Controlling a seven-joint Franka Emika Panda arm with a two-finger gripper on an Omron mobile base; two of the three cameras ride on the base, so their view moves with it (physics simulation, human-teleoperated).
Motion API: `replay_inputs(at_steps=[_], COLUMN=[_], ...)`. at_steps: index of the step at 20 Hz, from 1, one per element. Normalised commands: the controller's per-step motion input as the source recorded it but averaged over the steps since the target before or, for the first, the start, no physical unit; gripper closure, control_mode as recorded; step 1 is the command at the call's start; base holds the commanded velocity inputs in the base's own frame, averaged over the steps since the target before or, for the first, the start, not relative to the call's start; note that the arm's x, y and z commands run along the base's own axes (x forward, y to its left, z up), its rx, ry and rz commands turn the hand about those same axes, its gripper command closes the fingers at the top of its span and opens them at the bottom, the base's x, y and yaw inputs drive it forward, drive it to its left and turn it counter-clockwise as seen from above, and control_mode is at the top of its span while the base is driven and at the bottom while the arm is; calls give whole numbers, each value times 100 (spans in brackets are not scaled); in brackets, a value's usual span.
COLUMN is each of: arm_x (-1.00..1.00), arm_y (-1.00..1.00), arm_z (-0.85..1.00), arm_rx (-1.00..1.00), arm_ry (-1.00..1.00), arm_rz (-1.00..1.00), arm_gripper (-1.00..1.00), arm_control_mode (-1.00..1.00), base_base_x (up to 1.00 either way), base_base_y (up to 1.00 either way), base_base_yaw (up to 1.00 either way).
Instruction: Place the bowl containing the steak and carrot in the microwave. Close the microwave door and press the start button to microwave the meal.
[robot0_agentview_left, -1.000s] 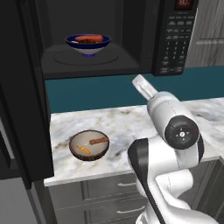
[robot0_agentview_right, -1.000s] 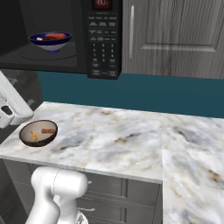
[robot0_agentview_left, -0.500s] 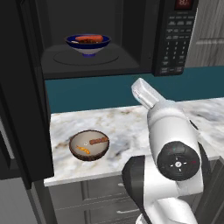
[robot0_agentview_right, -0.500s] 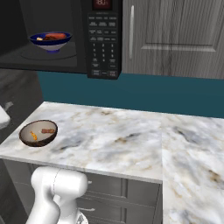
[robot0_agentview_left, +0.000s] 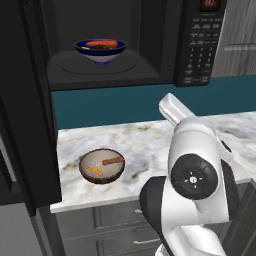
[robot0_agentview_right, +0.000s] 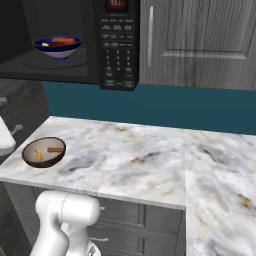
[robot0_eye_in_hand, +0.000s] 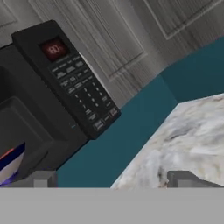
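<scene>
You see the end effector (robot0_eye_in_hand: 112, 178) spread wide and empty; the bowl (robot0_eye_in_hand: 9, 165) sits inside the microwave (robot0_eye_in_hand: 65, 94) off to its left.

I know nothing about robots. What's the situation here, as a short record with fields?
bowl: blue, on the round plate inside the microwave
food in it: carrot lying on top, steak beside it
microwave door: swung open to the left
counter: holds a brown bowl with scraps
pincer: open, holding nothing, tips over the counter edge facing the keypad
left to do: shut door, press start
</scene>
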Motion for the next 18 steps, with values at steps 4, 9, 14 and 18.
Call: replay_inputs(at_steps=[4, 9, 14, 18], arm_x=[11, 4, 1, 1], arm_y=[-72, -63, -53, -48], arm_z=[-48, -50, -45, -34], arm_rx=[0, -1, -6, -8], arm_ry=[0, 0, 0, 1], arm_rz=[-17, -21, -27, -31], arm_gripper=[-100, -100, -100, -100], arm_control_mode=[-100, -100, -100, -100], base_base_x=[0, 0, 0, 0], base_base_y=[0, 0, 0, 0], base_base_yaw=[0, 0, 0, 0])
